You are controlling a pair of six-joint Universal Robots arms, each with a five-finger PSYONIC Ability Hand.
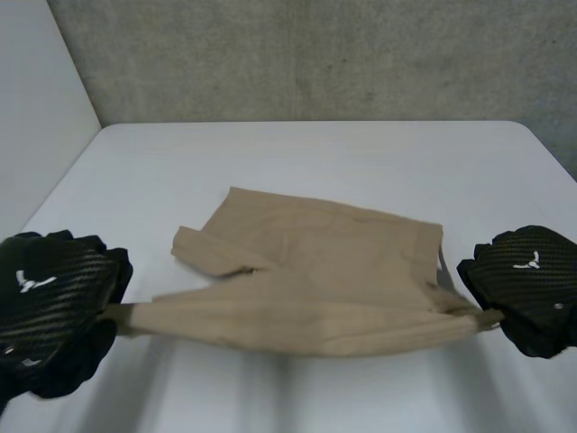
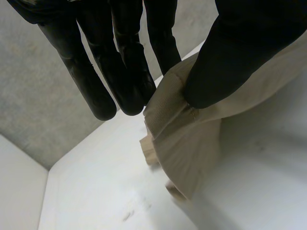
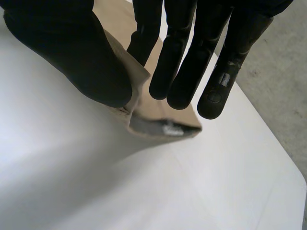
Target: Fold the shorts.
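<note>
Two pinch grips noted. Left hand (image 1: 54,307) clamps the tan shorts' (image 1: 306,271) left end between thumb and fingers. The shorts span the white table (image 1: 315,153), near edge raised taut. Right hand (image 1: 527,289) pinches the right end likewise.

Shorts (image 1: 306,280) on table (image 1: 315,153), between robot hands

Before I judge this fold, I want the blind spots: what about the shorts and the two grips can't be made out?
Head view: where each hand pinches the shorts, hidden behind the backs of the left hand and right hand.
Head view: the table under the raised near edge, covered by cloth.
Right wrist view: the grey patch inside the pinched end, too small to identify.
Left wrist view: the shorts' far end, behind the thumb.
</note>
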